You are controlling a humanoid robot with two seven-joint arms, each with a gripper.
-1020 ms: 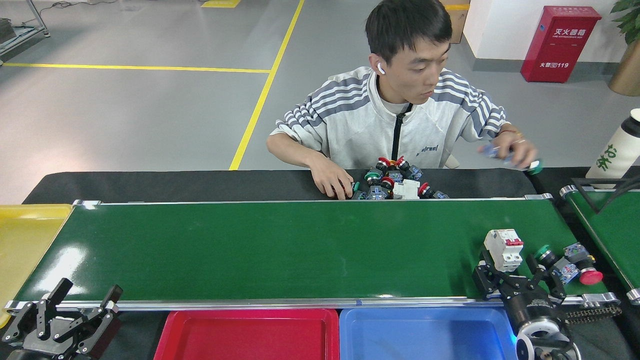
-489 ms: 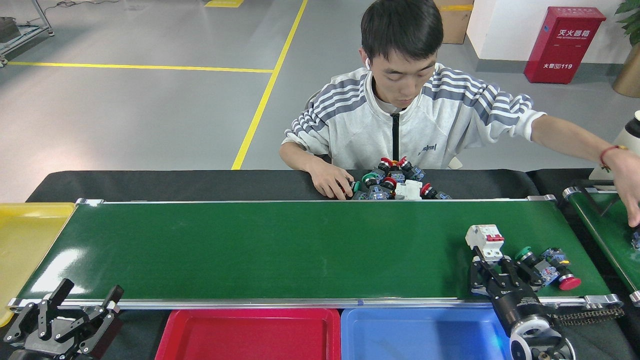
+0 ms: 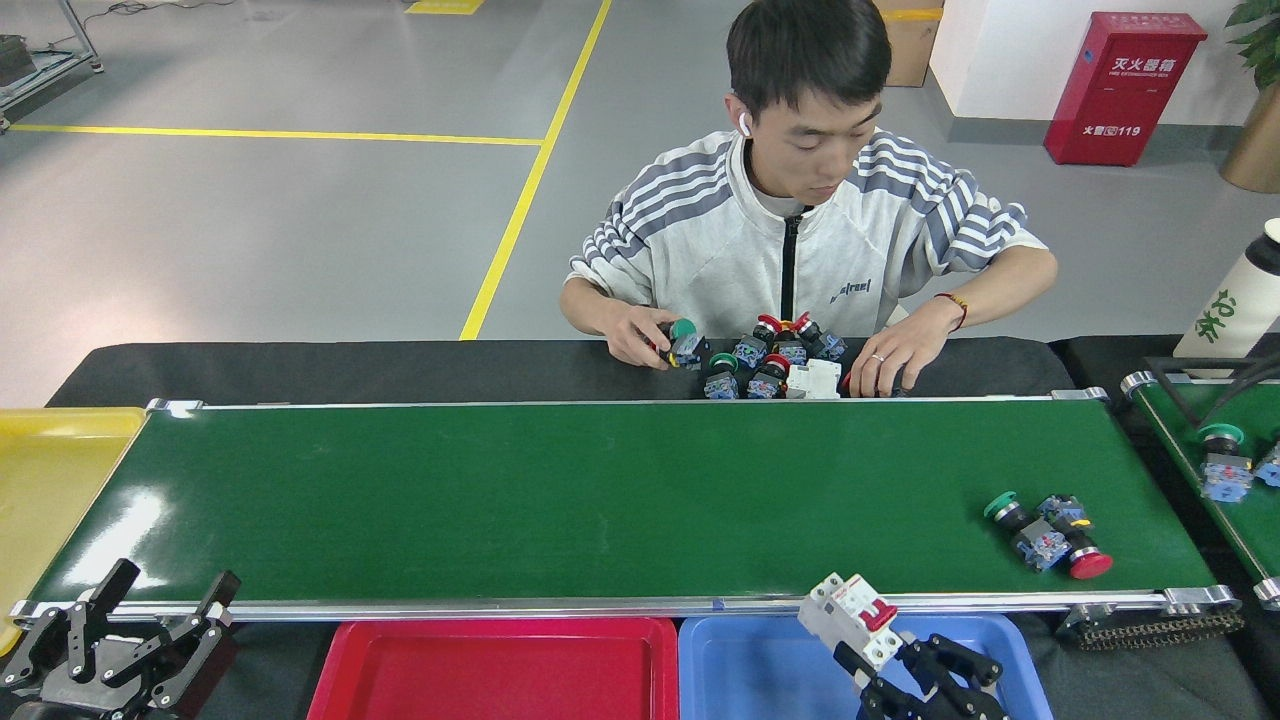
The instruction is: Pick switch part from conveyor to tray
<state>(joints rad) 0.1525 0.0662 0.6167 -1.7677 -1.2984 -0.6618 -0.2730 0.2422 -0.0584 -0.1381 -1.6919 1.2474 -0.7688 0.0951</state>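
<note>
While your right gripper (image 3: 880, 660) hangs over the blue tray (image 3: 760, 670) at the near edge, its fingers are clamped on the white circuit breaker (image 3: 848, 620) (the one with the red toggle), which sits tilted above the tray's middle, just off the conveyor's (image 3: 560, 500) near rail. Your left gripper (image 3: 150, 625) waits at the near left corner, beside the belt's end, with its fingers spread apart and nothing between them. Two push-button switch parts remain on the conveyor near its right end: a green-capped one (image 3: 1015, 520) and a red-capped one (image 3: 1075, 550), lying touching each other. To the left of the blue tray you see a red tray (image 3: 500, 670), and a yellow tray (image 3: 50, 470) lies past the belt's left end. Across the belt a person (image 3: 810, 250) sits with both hands on a pile of switch parts (image 3: 775, 365) on the black table. On the second green belt (image 3: 1215, 455) at the far right, another green-capped switch (image 3: 1222, 465) rests.
</note>
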